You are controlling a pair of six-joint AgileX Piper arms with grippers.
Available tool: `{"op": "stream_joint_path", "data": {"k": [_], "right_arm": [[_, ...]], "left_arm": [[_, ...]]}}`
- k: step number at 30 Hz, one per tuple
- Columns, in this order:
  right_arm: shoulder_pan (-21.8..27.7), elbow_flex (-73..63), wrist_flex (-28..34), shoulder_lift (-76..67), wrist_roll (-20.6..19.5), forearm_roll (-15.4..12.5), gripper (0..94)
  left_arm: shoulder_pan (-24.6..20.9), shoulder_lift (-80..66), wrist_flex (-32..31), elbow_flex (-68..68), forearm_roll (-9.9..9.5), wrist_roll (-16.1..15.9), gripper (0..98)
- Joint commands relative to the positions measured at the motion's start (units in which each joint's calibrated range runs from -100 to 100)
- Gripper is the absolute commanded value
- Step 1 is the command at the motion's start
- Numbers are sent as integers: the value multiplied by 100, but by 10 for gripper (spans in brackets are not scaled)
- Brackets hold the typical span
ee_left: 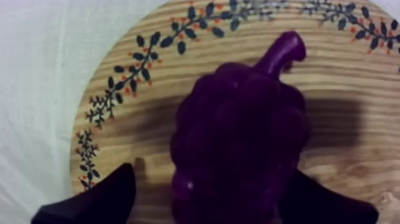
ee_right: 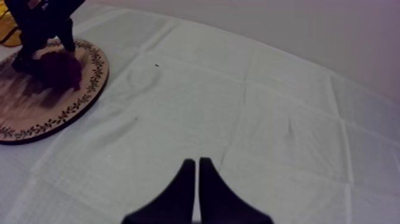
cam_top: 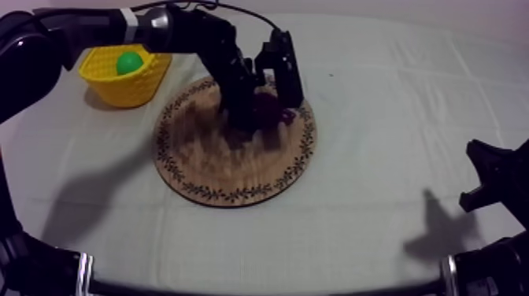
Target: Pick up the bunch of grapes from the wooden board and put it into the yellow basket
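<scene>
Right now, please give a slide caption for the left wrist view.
Left end effector open, straddling the purple toy bunch of grapes on the round wooden board with patterned rim.

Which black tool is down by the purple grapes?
The left tool, open with a finger each side of the grapes on the wooden board. The right tool is shut, far off over bare cloth.

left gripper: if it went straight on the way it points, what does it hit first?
The bunch of grapes: it sits dead ahead of the left gripper, between its open fingers. Next would be the wooden board under the grapes; how far the fingertips are from the wood is unclear.
</scene>
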Motion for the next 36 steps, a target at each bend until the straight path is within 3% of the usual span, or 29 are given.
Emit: {"op": "stream_joint_path", "data": {"k": [1, 6, 12, 20, 36], "right_arm": [[2, -3, -3, -1, 1, 1, 4], [2, -3, -3, -1, 1, 1, 4], [2, -3, -3, -1, 1, 1, 4], [2, -3, -3, -1, 2, 1, 4], [2, -3, -3, -1, -2, 1, 4]], "left_arm": [[2, 17, -71, -19, 34, 28, 681], [-17, 72, -86, -158, 115, 45, 456], [-69, 10, -65, -256, 250, 42, 297], [-261, -382, 129, -128, 407, -91, 257], [-931, -2735, 412, 1276, 367, -63, 269]]}}
